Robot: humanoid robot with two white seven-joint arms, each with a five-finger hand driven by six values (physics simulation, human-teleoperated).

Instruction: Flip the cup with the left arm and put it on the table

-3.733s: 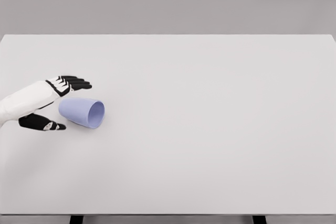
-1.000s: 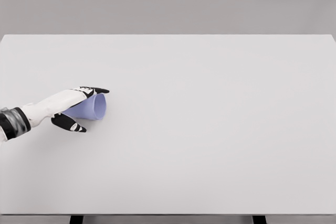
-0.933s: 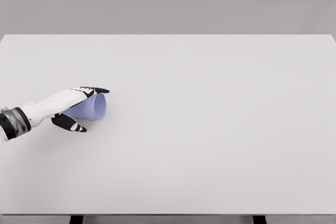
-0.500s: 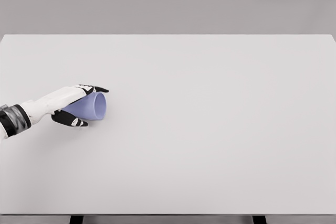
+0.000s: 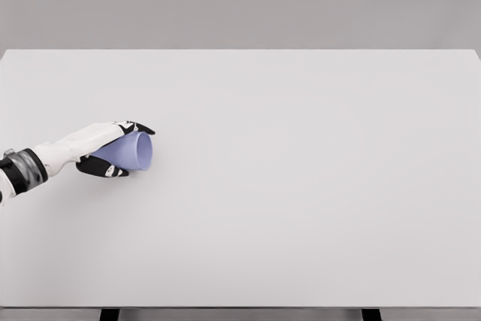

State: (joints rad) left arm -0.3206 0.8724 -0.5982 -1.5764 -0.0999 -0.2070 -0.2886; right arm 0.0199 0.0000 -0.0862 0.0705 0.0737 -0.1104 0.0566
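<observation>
The left hand (image 5: 101,152) wraps the pale lilac, smooth tapered cup (image 5: 131,151) lying sideways; probably light, stiff and slippery; best gripped mid-wall.

A plain grey wall (image 5: 240,5) behind; two black supports (image 5: 110,314) show at the bottom edge.

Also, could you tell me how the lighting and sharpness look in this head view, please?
Head view: flat, even light, no glare on the table; only a faint soft shadow under the left hand and the lavender cup; edges slightly soft, no visible distortion.
</observation>
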